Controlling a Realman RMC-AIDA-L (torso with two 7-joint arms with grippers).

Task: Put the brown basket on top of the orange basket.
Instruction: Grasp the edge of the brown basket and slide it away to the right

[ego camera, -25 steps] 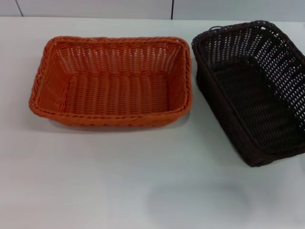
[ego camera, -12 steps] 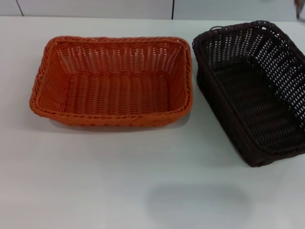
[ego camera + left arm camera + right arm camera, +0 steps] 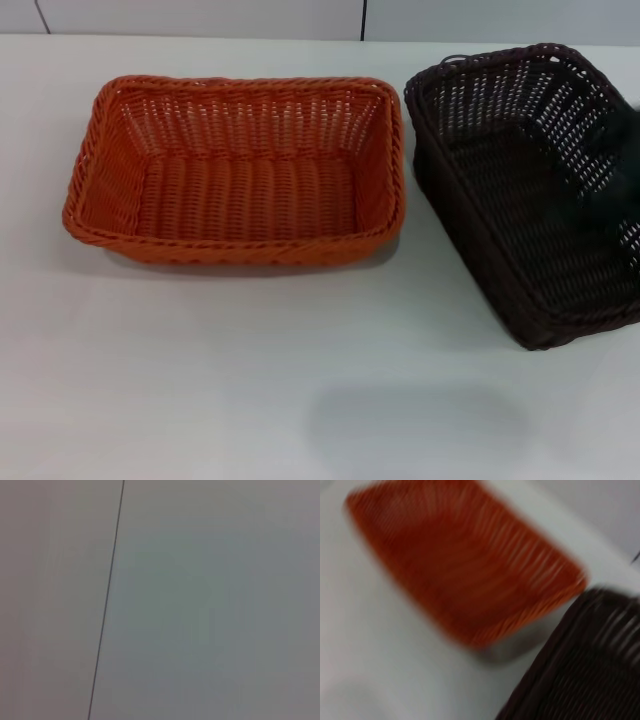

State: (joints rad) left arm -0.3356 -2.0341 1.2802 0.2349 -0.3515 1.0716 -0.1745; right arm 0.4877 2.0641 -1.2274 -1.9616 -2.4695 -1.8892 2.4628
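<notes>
A: What surface is under the baskets?

B: A plain white table [image 3: 250,370]. At the upper edge of the head view there is a pale wall [image 3: 200,15] with a thin dark seam. The left wrist view shows only a grey-white surface [image 3: 210,605] crossed by one thin dark line [image 3: 107,600].

A: Where are the task's things?

B: The orange basket [image 3: 235,170] stands on the table in the upper left and centre of the head view. The brown basket [image 3: 525,190] stands just beside it, in the upper right, turned at a small angle. I see a narrow gap between their rims. The brown one is not on the orange one.

A: And the arms?

B: A dark blurred shape [image 3: 615,160] is over the right side of the brown basket, at the right edge of the frame. I cannot tell if it is the right gripper, and its fingers I cannot tell. The left gripper shows in no view.

A: Any writing or labels?

B: I can read none.
</notes>
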